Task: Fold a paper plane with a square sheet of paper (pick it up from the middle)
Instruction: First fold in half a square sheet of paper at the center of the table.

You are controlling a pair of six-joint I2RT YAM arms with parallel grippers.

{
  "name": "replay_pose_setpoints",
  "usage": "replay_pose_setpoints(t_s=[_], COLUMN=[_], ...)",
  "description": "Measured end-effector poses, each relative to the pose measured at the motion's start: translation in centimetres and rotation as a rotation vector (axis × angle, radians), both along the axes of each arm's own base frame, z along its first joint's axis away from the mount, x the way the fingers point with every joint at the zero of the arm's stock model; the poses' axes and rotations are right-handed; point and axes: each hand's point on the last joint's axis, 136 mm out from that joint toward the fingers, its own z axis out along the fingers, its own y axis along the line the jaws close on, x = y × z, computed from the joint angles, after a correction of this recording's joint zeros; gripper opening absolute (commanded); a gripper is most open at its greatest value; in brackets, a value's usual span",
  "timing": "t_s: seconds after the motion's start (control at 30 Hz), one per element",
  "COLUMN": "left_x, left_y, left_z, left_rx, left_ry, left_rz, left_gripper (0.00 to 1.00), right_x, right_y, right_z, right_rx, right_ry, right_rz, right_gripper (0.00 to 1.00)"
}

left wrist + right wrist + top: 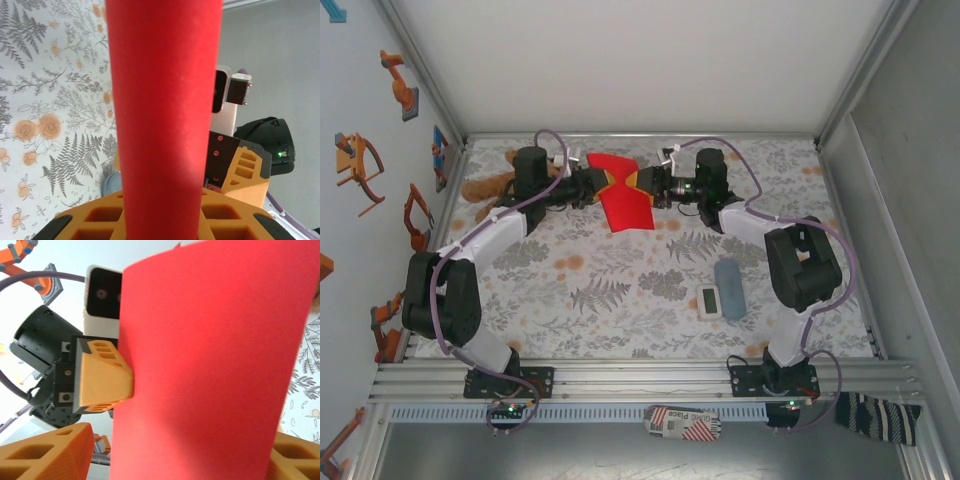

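Observation:
The square sheet of paper [626, 205], bright red, hangs above the far middle of the table, pinched at its waist so it flares above and below. My left gripper [601, 186] comes from the left and is shut on it. In the left wrist view the paper [165, 115] rises as a broad curved band out of that gripper [162, 220]. My right gripper [645, 186] faces it from the right. Its orange fingers [45, 455] stand wide apart on either side of the paper [210, 365], with a gap at the left one. The left gripper's finger [102, 372] presses the sheet's left edge.
A white timer [710, 300] and a grey-blue block [729, 288] lie at the right of the floral cloth [620, 300]. A brown teddy bear [485, 186] sits far left behind the left arm. Aluminium frame and walls close in the table.

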Motion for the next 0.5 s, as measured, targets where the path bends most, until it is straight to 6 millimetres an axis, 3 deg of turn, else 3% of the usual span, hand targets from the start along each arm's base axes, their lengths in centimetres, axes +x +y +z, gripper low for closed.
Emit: replay_pose_setpoints(t_s=[0.3, 0.5], left_x=[-0.3, -0.4], left_y=[0.7, 1.0], left_z=[-1.3, -1.9], left_rx=[0.040, 0.059], left_ry=[0.017, 0.026], left_rz=[-0.003, -0.004], left_gripper=[0.26, 0.26], right_x=[0.7, 0.4], right_y=[-0.8, -1.2], right_z=[0.0, -1.2], right_rx=[0.001, -0.061], right_ry=[-0.003, -0.002], right_rz=[-0.021, -0.026], right_gripper=[0.38, 0.21])
